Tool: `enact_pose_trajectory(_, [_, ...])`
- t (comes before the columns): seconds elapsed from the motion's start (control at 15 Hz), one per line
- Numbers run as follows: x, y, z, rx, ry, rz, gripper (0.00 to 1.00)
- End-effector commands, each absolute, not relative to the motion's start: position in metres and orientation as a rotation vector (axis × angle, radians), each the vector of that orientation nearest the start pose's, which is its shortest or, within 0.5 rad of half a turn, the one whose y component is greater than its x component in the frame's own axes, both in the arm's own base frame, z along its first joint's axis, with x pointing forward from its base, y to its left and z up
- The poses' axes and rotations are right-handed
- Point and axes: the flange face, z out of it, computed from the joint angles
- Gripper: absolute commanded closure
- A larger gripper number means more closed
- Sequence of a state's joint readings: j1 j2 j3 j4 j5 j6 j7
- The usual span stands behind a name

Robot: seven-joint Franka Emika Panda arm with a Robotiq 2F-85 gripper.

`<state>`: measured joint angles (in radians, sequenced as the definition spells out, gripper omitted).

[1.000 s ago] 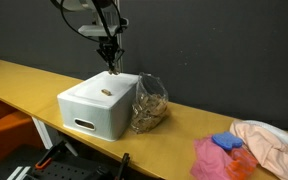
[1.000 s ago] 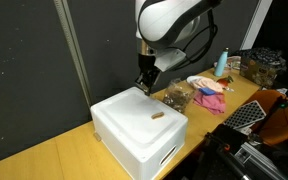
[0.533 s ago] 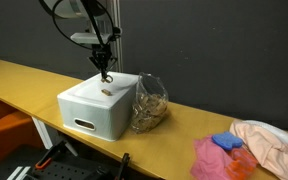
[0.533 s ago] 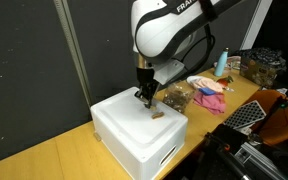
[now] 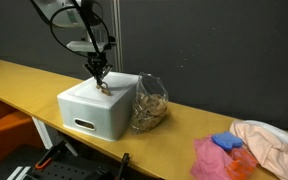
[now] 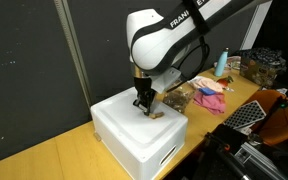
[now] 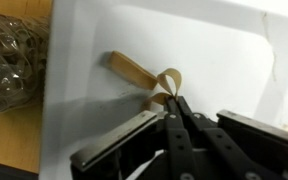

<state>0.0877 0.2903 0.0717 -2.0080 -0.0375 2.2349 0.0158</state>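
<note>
A tan rubber band (image 7: 134, 68) lies on the top of a white box (image 5: 84, 108), seen in both exterior views (image 6: 129, 135). My gripper (image 7: 172, 100) is shut, and its tips rest down on the box top holding a second, looped band beside the first. In the exterior views the gripper (image 5: 101, 86) (image 6: 141, 105) stands upright over the box, just beside the band (image 6: 157, 115). The looped band is pinched between the tips. A clear bag of rubber bands (image 5: 149, 103) (image 7: 9, 60) leans against the box's side.
The box sits on a long wooden table (image 5: 24, 78). Pink cloths (image 5: 219, 158), a blue item (image 5: 227, 142) and a peach cloth (image 5: 269, 140) lie further along it. A black partition stands behind. A bottle (image 6: 222, 62) stands at the table's far end.
The shut gripper has come down from above the box and shifted sideways until its tips meet the box top at the rubber band. The band lying on the box has barely shifted.
</note>
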Motion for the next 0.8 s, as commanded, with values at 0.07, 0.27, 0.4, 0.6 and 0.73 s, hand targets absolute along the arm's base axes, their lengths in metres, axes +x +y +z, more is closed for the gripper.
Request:
enact_pose_trajectory(0.07, [0.593,0.086,0.316,-3.163,-0.277,0.044,0.99])
enact_pose_trajectory(0.27, [0.59,0.086,0.322,-3.186,-0.28,0.034,0.99])
enact_pose_trajectory(0.4, [0.587,0.084,0.324,-3.201,-0.284,0.03,0.99])
enact_pose_trajectory(0.6, [0.585,0.077,0.325,-3.219,-0.265,0.031,0.99])
enact_pose_trajectory(0.73, [0.582,0.078,0.323,-3.221,-0.261,0.038,0.99])
